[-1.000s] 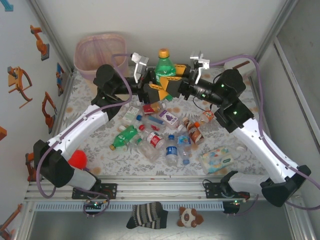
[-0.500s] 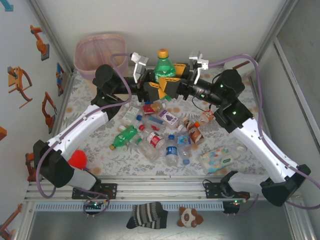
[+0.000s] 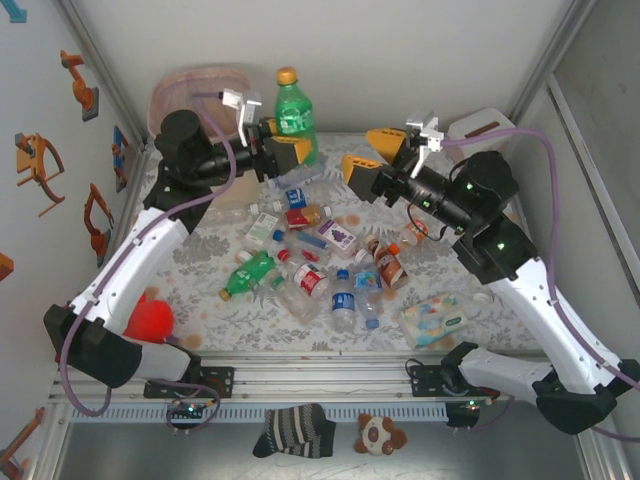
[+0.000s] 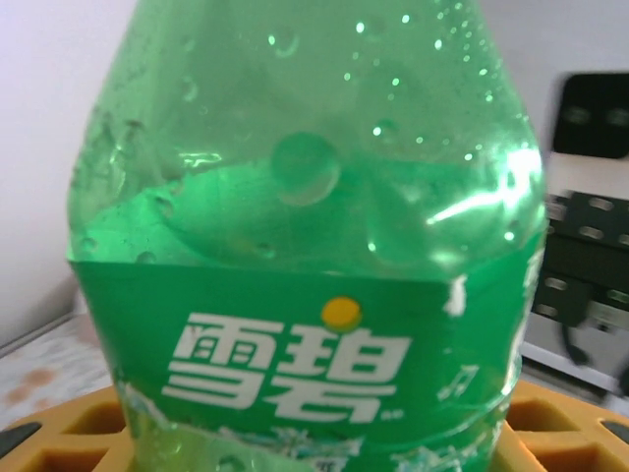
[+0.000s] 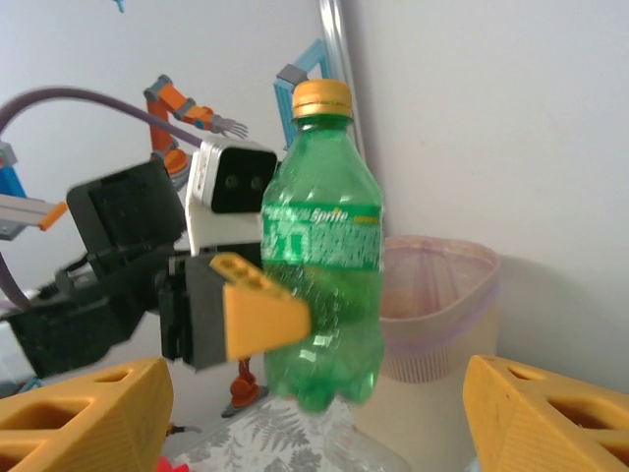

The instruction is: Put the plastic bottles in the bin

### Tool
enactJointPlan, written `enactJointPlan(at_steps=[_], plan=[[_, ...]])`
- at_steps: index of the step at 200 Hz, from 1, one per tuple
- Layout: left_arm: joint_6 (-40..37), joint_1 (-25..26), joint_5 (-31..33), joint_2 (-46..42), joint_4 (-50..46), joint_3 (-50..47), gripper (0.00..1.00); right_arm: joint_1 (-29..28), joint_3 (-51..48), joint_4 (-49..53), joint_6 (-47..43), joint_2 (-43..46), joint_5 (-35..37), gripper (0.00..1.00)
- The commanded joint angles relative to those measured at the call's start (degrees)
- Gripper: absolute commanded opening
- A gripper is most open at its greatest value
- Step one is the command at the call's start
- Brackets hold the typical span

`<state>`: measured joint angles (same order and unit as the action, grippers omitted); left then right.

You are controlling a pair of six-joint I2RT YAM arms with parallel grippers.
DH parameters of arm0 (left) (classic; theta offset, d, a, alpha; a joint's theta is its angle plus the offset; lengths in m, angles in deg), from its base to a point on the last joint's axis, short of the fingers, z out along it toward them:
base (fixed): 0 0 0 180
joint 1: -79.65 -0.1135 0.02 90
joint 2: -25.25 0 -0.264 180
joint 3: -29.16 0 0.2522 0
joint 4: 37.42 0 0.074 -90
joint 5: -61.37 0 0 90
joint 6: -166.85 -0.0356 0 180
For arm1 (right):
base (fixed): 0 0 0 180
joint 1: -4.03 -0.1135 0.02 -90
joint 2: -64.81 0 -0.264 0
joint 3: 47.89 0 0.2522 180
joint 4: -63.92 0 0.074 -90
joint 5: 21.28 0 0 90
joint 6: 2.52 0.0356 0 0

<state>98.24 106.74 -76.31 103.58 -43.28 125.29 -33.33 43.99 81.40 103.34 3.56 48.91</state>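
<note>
1. From the top external camera, we see the left fingers (image 3: 292, 150) clamped on the lower half of a green Sprite bottle (image 3: 288, 110). It is held upright above the far end of the table (image 3: 190, 275), its orange cap up. The bin (image 3: 160, 100), lined with a pink bag, stands in the far left corner, just to the left of the bottle, and the left arm is much the nearer to it. The right fingers (image 3: 383, 138) stand apart, holding nothing, to the bottle's right. The other plastic bottles (image 3: 310, 282) lie in a loose heap mid-table.

2. From the left wrist camera, we see the Sprite bottle (image 4: 314, 364) very close and upright, with the yellow left fingers (image 4: 74, 442) pressed against either side of its base.

3. From the right wrist camera, we see the right fingers (image 5: 88, 418) spread wide and empty. Ahead of them, the left fingers (image 5: 257, 317) grip the Sprite bottle (image 5: 324, 265). The bin (image 5: 442, 285) shows just behind and lower. We judge that the bottle must travel sideways over that rim.
</note>
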Motion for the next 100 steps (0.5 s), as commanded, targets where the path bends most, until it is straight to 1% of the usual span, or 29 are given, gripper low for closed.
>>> enactJointPlan(at_steps=[1,24,41,61,79,100], plan=[[-7.87,-2.97,12.41,-0.31,-15.69,5.08,0.52,-0.25,1.06,2.54,-1.84,0.35,2.67,0.77],[-11.14,-6.36,21.74,1.67,-24.40,9.27,0.52,-0.21,1.06,3.26,-1.61,0.63,3.00,0.77],[-11.55,-9.73,25.61,3.59,-28.95,12.25,0.52,-0.28,1.08,3.69,-1.62,0.96,3.35,0.76],[-10.40,-14.10,27.66,6.45,-31.91,15.52,0.52,-0.26,1.23,4.26,-1.77,1.27,3.64,0.76],[-9.21,-17.84,27.95,10.15,-33.51,18.59,0.51,-0.25,1.24,4.72,-1.88,1.23,3.80,0.76],[-8.65,-20.59,28.23,15.34,-35.83,23.44,0.50,-0.25,1.32,5.11,-1.82,1.14,3.80,0.76]])
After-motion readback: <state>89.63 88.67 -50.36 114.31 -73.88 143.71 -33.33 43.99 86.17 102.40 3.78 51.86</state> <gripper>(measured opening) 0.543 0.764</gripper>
